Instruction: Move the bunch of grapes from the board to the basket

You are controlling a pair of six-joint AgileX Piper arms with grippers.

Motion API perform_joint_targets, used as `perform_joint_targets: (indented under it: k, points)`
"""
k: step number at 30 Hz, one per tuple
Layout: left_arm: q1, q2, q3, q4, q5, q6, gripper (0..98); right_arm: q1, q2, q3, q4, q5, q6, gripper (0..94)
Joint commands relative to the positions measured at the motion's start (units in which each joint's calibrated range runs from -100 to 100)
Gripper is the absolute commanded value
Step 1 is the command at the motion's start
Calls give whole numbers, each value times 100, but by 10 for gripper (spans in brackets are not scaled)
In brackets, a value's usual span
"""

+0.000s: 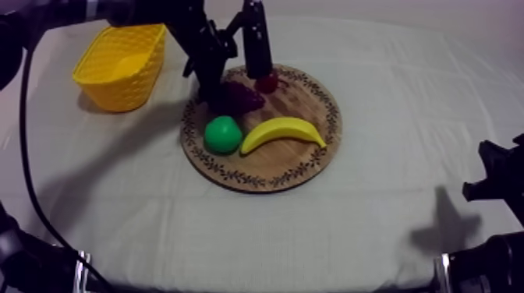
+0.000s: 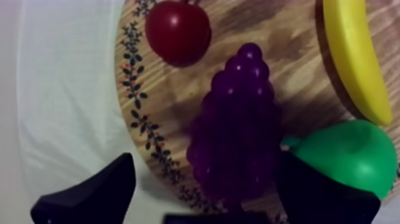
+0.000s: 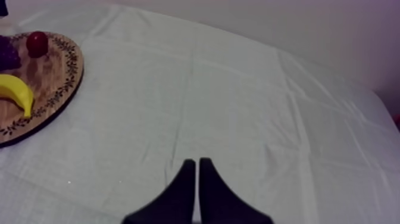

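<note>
Left end effector [image 2: 208, 170], open astride the bunch of grapes [image 2: 238, 119] on the wooden board [image 2: 280, 30], must close, then lift toward the yellow basket [image 1: 121, 62].

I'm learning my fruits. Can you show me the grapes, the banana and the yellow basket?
grapes [image 2: 238, 137]: left wrist view, middle of the bunch.
banana [image 1: 282, 131]: top view, middle of its curve.
yellow basket [image 1: 121, 93]: top view, its side wall.

This looked like a robotics lab bench: a table [image 1: 374, 210] draped in creased grey-white cloth [image 3: 238, 107], a round wooden board with a patterned rim [image 1: 300, 165] bearing a yellow toy banana [image 1: 282, 131] and a green toy pear [image 1: 223, 134], a black robot arm [image 1: 204, 47] over the board, a bare pale wall [image 3: 268, 24] beyond it
</note>
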Motion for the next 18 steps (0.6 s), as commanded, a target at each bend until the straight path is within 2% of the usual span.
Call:
perform_joint_targets:
  k: [1,18]
  points:
    - [5,115,-22,4,-31,2,870,1,-2,-1,1,-6,0,5]
    - [-9,690,-330,71,-121,58,844,1,-2,-1,1,-6,0,5]
